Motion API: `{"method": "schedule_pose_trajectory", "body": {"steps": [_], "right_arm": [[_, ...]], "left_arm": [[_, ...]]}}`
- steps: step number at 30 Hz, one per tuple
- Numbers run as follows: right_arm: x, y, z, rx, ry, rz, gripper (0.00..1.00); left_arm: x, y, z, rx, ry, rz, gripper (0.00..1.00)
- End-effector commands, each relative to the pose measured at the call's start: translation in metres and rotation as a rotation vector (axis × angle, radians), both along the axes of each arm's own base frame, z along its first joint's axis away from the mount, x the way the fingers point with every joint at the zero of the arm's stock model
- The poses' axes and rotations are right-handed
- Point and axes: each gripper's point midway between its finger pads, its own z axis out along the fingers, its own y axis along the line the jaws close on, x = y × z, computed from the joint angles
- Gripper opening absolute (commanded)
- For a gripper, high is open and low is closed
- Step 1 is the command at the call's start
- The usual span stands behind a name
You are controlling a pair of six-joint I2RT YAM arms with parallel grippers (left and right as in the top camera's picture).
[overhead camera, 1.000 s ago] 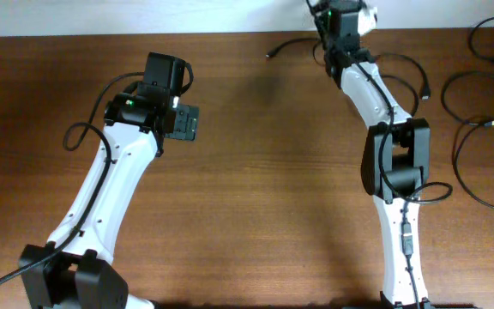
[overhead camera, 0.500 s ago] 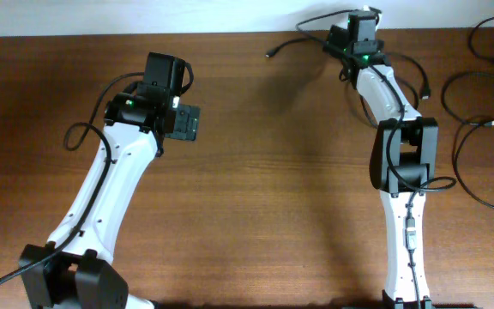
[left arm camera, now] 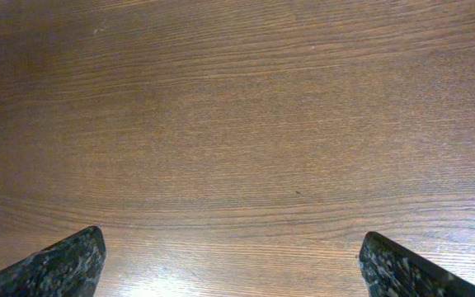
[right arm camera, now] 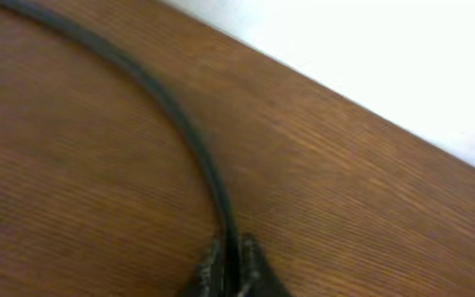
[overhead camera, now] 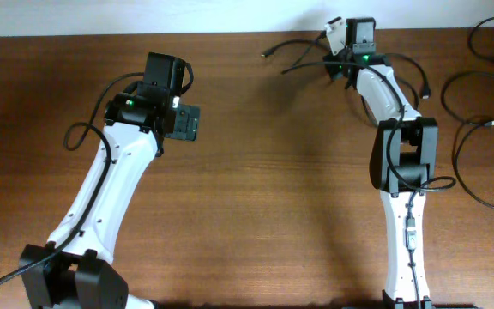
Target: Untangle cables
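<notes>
At the table's far edge my right gripper [overhead camera: 335,40] is shut on one thin black cable [overhead camera: 297,45], which runs left to a small plug. The right wrist view shows that cable [right arm camera: 163,99] curving up and left out of the pinched fingertips of the right gripper [right arm camera: 231,257]. More cables lie in loose loops at the right: one [overhead camera: 487,41] at the far corner, another [overhead camera: 463,84] below it, and a large loop [overhead camera: 478,176] nearer. My left gripper [overhead camera: 184,123] hangs open over bare wood, and the left gripper [left arm camera: 233,260] has nothing between its fingers.
The wooden table [overhead camera: 264,189] ends at a white wall just beyond the right gripper. A short black cable [overhead camera: 420,79] curls beside the right forearm. Thicker black wires run along both arms.
The right gripper has closed on the cable. Its wrist has turned at the far edge, and the cable's left part has shifted with it. The left arm has not moved.
</notes>
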Motion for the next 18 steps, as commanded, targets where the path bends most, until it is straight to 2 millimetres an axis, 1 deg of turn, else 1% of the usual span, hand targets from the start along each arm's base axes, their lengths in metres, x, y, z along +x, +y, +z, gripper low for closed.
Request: {"method": "schedule_pose_trajectory", "body": {"steps": [1,3,4,6,7,8,11,12,13,14,16,18], "right_arm": [[-0.024,-0.007,-0.054,-0.017,0.125,-0.001,0.04],[-0.026,-0.008,-0.059,-0.015,0.140,-0.004,0.04],[-0.025,-0.008,-0.058,-0.015,0.132,-0.004,0.04],[-0.017,-0.010,-0.047,-0.021,0.099,-0.015,0.04],[-0.013,-0.015,-0.039,-0.008,0.086,-0.070,0.04],[-0.011,-0.015,-0.026,0.013,0.075,-0.094,0.04],[0.000,-0.013,0.031,0.087,-0.007,-0.153,0.04],[0.002,-0.018,0.057,0.136,-0.040,-0.229,0.04],[0.000,-0.023,0.083,0.173,-0.068,-0.300,0.04],[-0.002,-0.023,0.105,0.187,-0.088,-0.309,0.04],[-0.012,-0.033,0.146,0.207,-0.123,-0.391,0.04],[-0.025,-0.043,0.176,0.224,-0.142,-0.471,0.04]], "left_arm": [[0.003,0.000,0.006,-0.013,-0.013,0.003,0.99],[0.003,0.000,0.006,-0.013,-0.013,0.003,0.99],[0.003,0.000,0.006,-0.013,-0.013,0.003,0.99],[0.003,0.000,0.006,-0.014,-0.013,0.002,0.99],[0.003,0.000,0.006,-0.014,-0.013,0.002,0.99],[0.003,0.000,0.006,-0.013,-0.013,0.003,0.99],[0.003,0.000,0.006,-0.013,-0.013,0.003,0.99],[0.003,0.000,0.006,-0.013,-0.013,0.003,0.99],[0.003,0.000,0.006,-0.013,-0.013,0.003,0.99],[0.003,0.000,0.005,-0.013,-0.013,0.002,0.99],[0.003,0.000,0.006,-0.013,-0.013,0.003,0.99],[0.004,0.000,0.006,-0.014,-0.016,0.003,0.99]]}}
